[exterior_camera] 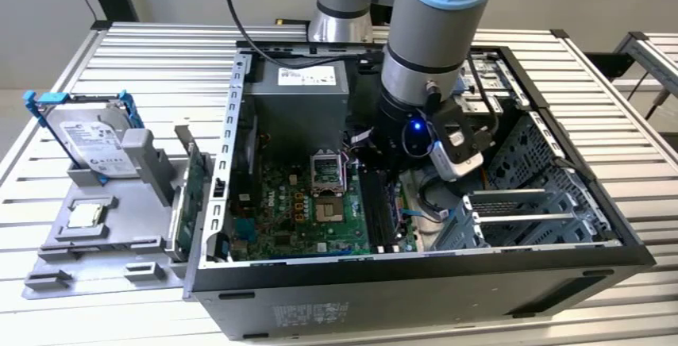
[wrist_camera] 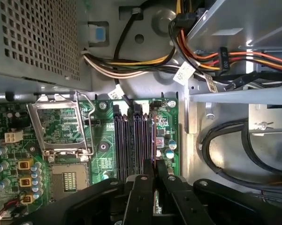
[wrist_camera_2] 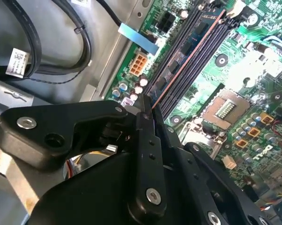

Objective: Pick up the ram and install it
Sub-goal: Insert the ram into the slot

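Note:
My gripper [exterior_camera: 394, 173] hangs deep inside the open computer case, over the memory slots [wrist_camera: 126, 140] of the green motherboard [exterior_camera: 317, 203]. In both wrist views its black fingers [wrist_camera: 145, 187] are pressed together on a thin board seen edge-on, the ram [wrist_camera: 153, 140]. The ram's pinkish top edge [wrist_camera_2: 193, 49] runs straight out from the gripper [wrist_camera_2: 147, 102] along the outermost black slot [wrist_camera_2: 178, 61], lined up with it. I cannot tell whether the ram is seated in that slot or just above it. The arm hides part of the ram in the exterior view.
The case walls [exterior_camera: 424, 282] close in all round. A drive cage [exterior_camera: 529, 195] is on the exterior view's right, the power supply [exterior_camera: 302, 92] behind. Bundled cables [wrist_camera: 131, 61] lie beyond the slots. Outside, a grey fixture [exterior_camera: 106, 235] holds a hard drive [exterior_camera: 95, 140] and a thin green board [exterior_camera: 186, 203].

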